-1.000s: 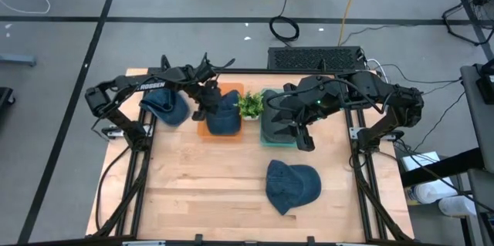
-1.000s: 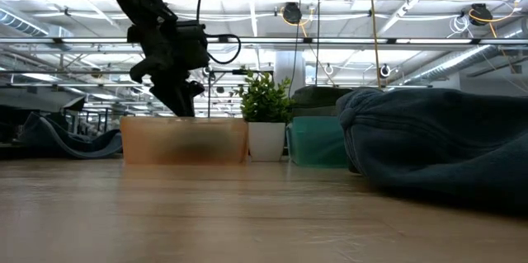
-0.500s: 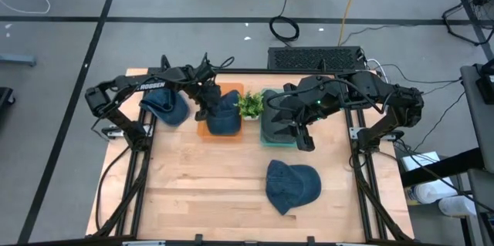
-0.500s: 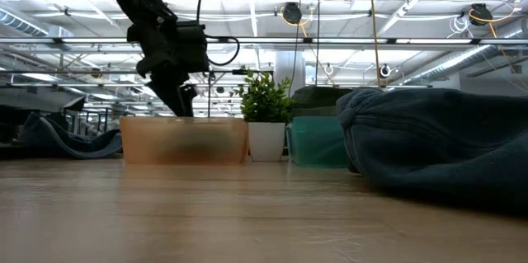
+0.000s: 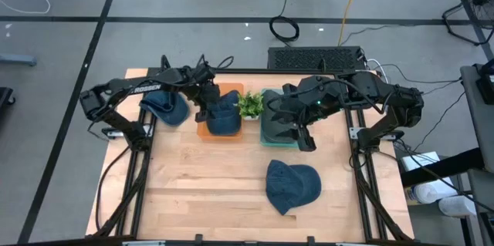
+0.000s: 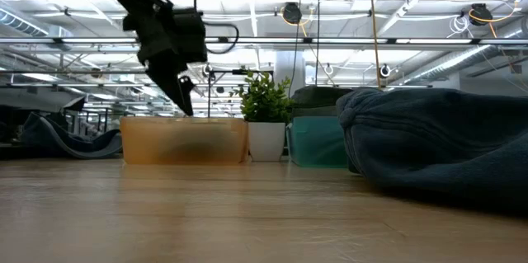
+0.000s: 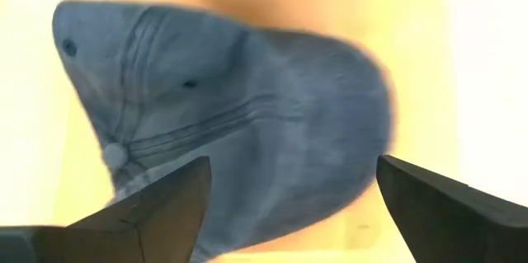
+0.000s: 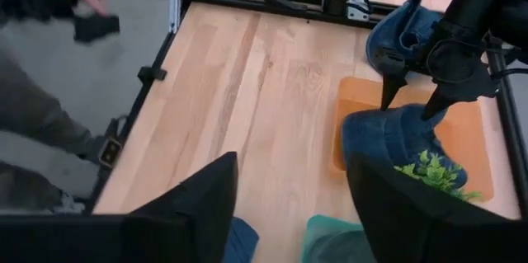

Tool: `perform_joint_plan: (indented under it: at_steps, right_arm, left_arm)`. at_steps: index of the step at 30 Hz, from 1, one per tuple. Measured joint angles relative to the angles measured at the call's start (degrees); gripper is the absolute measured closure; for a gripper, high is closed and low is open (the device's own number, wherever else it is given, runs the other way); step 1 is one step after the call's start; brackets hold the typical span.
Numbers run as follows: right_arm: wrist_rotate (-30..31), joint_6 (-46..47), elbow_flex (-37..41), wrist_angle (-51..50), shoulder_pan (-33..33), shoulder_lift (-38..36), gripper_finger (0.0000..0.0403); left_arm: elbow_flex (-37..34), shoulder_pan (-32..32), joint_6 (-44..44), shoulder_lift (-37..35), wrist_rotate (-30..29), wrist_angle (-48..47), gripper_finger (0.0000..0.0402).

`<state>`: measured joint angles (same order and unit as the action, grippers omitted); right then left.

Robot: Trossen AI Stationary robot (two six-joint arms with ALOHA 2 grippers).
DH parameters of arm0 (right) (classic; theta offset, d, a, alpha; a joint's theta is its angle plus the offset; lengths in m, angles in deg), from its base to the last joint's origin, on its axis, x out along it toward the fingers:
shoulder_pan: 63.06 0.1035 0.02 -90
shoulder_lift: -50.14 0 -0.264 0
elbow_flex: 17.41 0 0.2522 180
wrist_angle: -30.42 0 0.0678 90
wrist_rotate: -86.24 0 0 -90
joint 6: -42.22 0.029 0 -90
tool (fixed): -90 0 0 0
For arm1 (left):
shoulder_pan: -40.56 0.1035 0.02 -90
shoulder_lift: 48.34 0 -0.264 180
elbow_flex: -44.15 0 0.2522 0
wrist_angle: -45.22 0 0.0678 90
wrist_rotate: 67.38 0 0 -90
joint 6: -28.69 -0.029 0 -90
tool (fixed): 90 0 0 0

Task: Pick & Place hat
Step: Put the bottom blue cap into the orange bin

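Note:
A blue denim hat [image 5: 224, 116] lies crown up in the orange tray [image 5: 231, 89]; the left wrist view shows this hat [image 7: 247, 123] between and beyond my fingers. My left gripper [image 5: 202, 110] hangs open just above its left side, touching nothing, and shows over the tray [image 6: 183, 139] in the low view. A second blue hat [image 5: 166, 107] lies on the table at the far left. A third hat [image 5: 293, 186] lies near the front middle. My right gripper [image 5: 302, 138] stands open over the green bin [image 5: 272, 130].
A small potted plant [image 5: 249, 106] stands between the orange tray and the green bin. A dark cloth thing fills the green bin. A person [image 8: 49, 65] stands beyond the table's near edge. Bare wood lies across the near half of the table [image 5: 201, 176].
My left gripper has opened wide and let go of the hat in the orange tray, then risen a little above it. The hat stays lying in the tray.

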<state>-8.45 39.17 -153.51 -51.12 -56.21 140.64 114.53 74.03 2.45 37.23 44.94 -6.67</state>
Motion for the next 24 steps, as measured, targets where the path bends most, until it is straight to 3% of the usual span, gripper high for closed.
perform_joint_plan:
  at_steps: [6,13,24]
  right_arm:
    - [-4.95,-8.03,-0.07,-0.89,0.01,1.21,0.0144]
    - [-12.07,-16.32,-0.04,-3.50,-0.40,5.32,0.0133]
    - [-13.62,-32.67,-0.04,-6.89,-0.47,10.08,0.0133]
  left_arm:
    - [0.07,-4.14,6.79,-6.53,-0.22,-1.62,0.0048]
    - [0.04,-10.10,20.27,-13.94,-0.52,-2.32,0.0048]
    - [0.05,-20.02,46.22,-20.98,6.30,6.22,0.0048]
